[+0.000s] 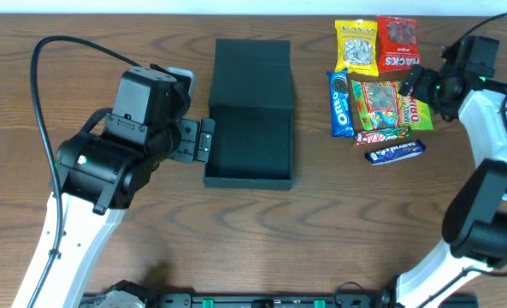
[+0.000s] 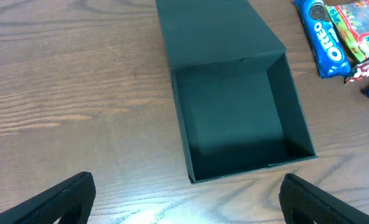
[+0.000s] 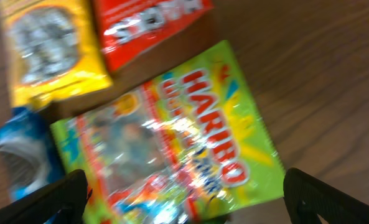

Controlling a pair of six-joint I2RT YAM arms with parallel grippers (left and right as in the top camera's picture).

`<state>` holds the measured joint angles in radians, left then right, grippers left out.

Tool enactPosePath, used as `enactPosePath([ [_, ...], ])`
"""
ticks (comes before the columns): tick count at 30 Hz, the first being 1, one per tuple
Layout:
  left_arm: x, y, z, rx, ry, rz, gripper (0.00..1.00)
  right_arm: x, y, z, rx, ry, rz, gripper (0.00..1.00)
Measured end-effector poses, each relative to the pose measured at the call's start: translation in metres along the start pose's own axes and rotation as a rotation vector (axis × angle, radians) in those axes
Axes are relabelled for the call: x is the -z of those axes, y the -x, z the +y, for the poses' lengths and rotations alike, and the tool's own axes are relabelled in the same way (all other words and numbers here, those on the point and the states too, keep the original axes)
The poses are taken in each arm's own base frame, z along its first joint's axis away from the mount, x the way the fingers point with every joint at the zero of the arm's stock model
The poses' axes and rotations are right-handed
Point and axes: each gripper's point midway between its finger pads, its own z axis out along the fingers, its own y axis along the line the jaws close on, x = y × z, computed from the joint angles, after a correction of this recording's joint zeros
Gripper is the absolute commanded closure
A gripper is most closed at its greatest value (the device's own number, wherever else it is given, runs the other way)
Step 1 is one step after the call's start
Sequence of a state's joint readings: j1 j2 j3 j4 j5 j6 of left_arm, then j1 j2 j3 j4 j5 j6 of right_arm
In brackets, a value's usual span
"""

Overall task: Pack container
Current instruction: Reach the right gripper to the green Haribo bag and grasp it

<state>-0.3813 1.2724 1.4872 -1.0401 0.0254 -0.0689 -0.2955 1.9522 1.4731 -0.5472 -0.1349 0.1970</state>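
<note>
1. A brown wood-grain table [image 1: 108,34] fills nearly the whole overhead view, and a thin pale strip runs along the top edge of the frame.
2. The container [image 1: 249,145] sits at centre frame with its lid folded back toward the top.
3. The left gripper [image 1: 205,141] is just beside the container's left wall, fingers spread wide, holding nothing.
4. At upper right, the right gripper [image 1: 412,83] hangs over the Haribo bag [image 1: 388,104] among clustered snack packets [image 1: 356,44], spread wide and empty.

By the bench's [image 1: 108,43] far right corner lie a yellow bag [image 1: 356,45], red bag [image 1: 397,44], Oreos [image 1: 341,103], Haribo [image 1: 388,104], red bar [image 1: 383,136] and blue bar [image 1: 394,151].
</note>
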Motion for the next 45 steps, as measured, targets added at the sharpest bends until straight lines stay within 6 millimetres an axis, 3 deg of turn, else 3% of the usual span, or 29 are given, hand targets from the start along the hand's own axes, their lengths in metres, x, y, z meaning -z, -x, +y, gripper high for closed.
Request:
enactPosePath([
  [3,-0.004,0.000,0.000,-0.001,0.002,0.010,0.05,-0.014,0.004,-0.022,-0.044,0.006,-0.002,0.01],
  [6,-0.008,0.002,0.000,-0.002,0.003,0.011,0.05,-0.027,0.000,-0.030,-0.062,0.015,0.011,0.01],
  [17,-0.010,0.003,0.000,-0.011,0.004,0.010,0.05,-0.073,-0.018,0.002,0.005,0.065,0.046,0.01],
  [27,-0.010,0.003,0.000,-0.015,0.004,0.010,0.05,-0.085,-0.026,0.028,0.123,-0.068,0.025,0.03],
  [35,-0.010,0.003,0.000,-0.014,0.004,0.010,0.05,-0.091,-0.025,0.024,0.129,-0.104,0.035,0.22],
  [38,-0.010,0.003,0.000,-0.014,0.004,0.010,0.05,-0.092,-0.027,0.023,0.132,-0.110,0.052,0.37],
  [40,-0.010,0.003,0.000,-0.015,0.004,0.010,0.05,-0.093,-0.028,0.023,0.133,-0.113,0.061,0.59],
  [43,-0.010,0.003,0.000,-0.015,0.004,0.010,0.05,-0.093,-0.028,0.023,0.132,-0.115,0.069,0.77],
  [45,-0.010,0.003,0.000,-0.015,0.004,0.010,0.05,-0.093,-0.028,0.023,0.135,-0.116,0.075,0.84],
])
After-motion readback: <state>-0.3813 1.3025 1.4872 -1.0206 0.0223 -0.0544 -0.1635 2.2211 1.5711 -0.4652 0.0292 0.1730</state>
